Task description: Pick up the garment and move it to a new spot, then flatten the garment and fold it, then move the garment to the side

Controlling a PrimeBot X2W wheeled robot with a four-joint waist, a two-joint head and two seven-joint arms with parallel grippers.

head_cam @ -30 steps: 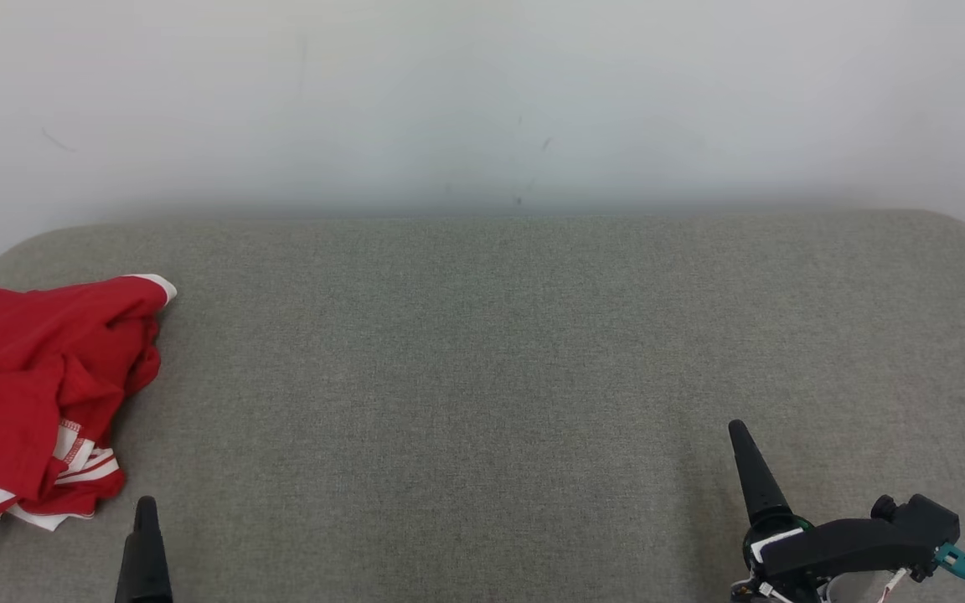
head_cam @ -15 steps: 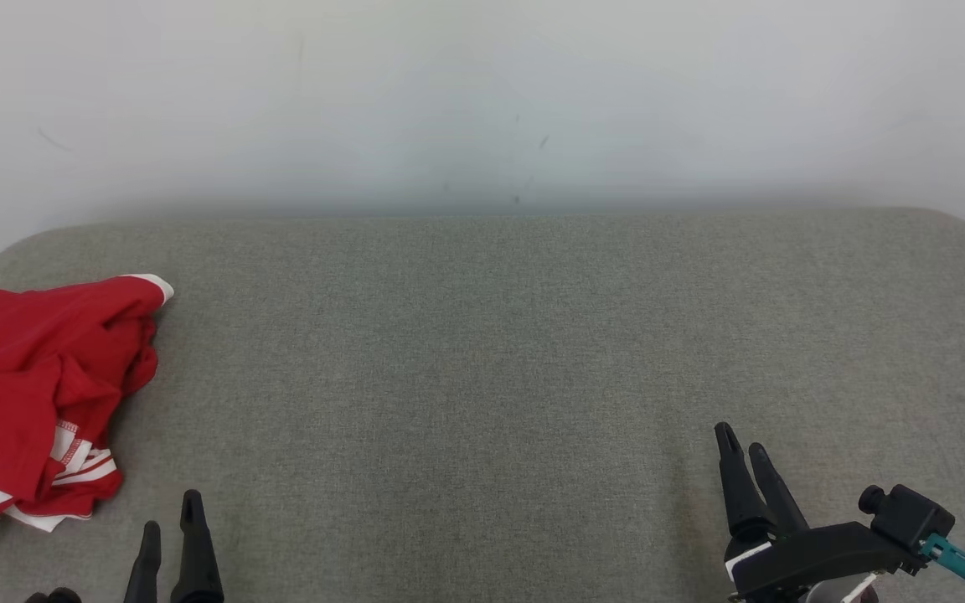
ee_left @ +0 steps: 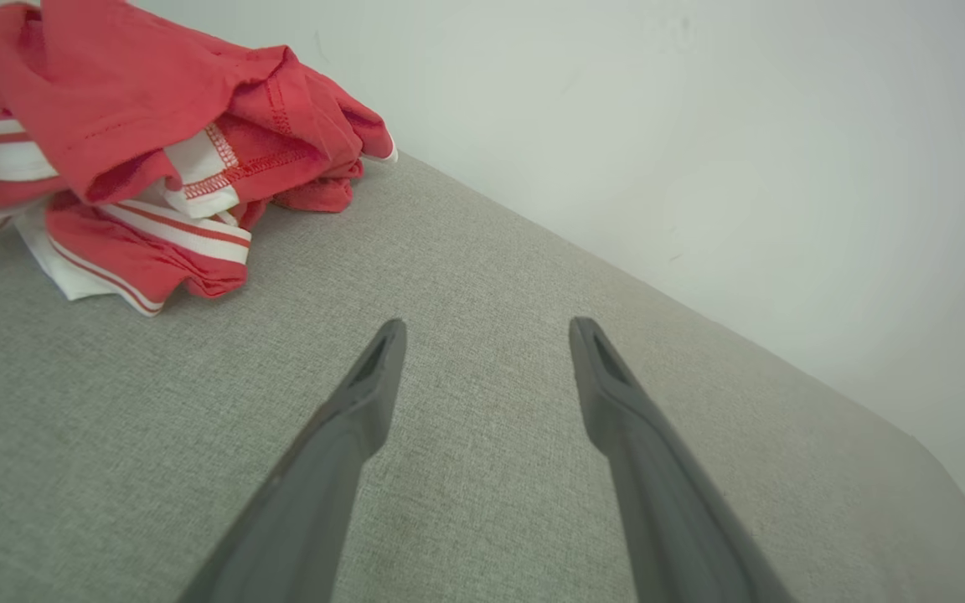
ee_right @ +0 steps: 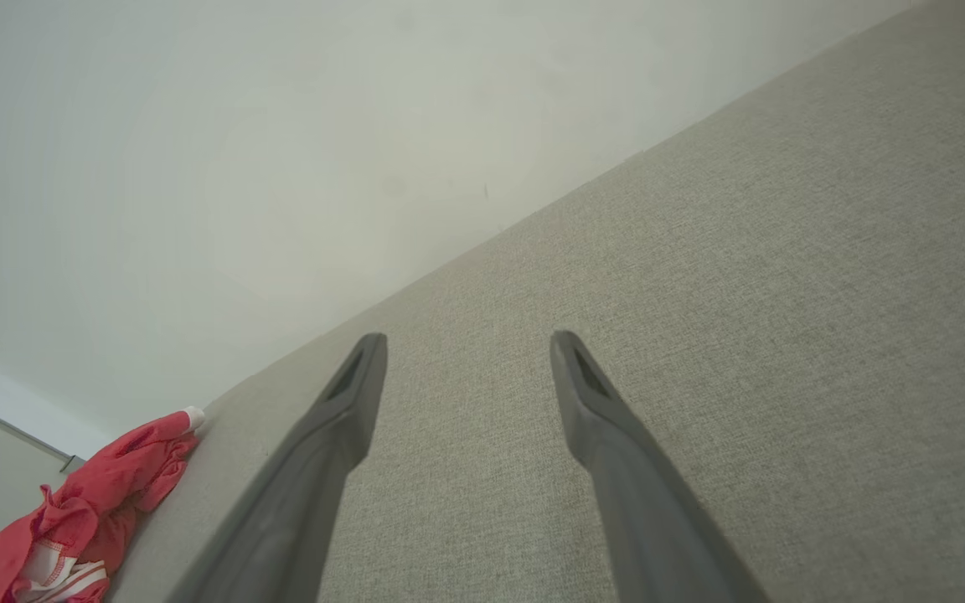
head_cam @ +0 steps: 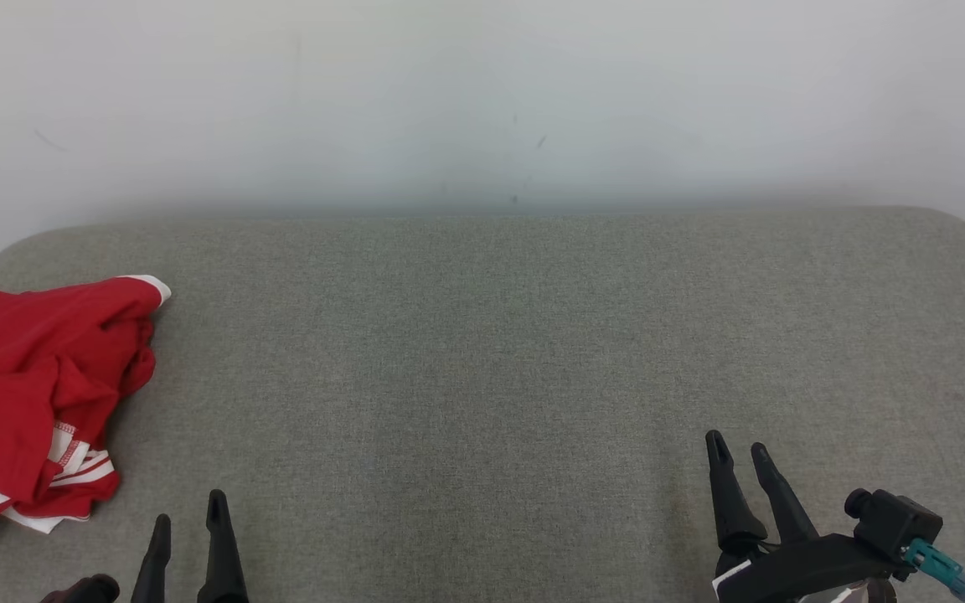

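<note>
Crumpled red garment (head_cam: 30, 385) lies up-left of the left hand (head_cam: 188, 508) (released, nearer); right hand (head_cam: 735, 442), also released, well apart.

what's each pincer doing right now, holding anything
left pincer: open, holding nothing
right pincer: open, holding nothing

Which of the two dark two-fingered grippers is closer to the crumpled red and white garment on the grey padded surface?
The left gripper, at the lower left near the garment; the right gripper sits far across the grey surface.
</note>
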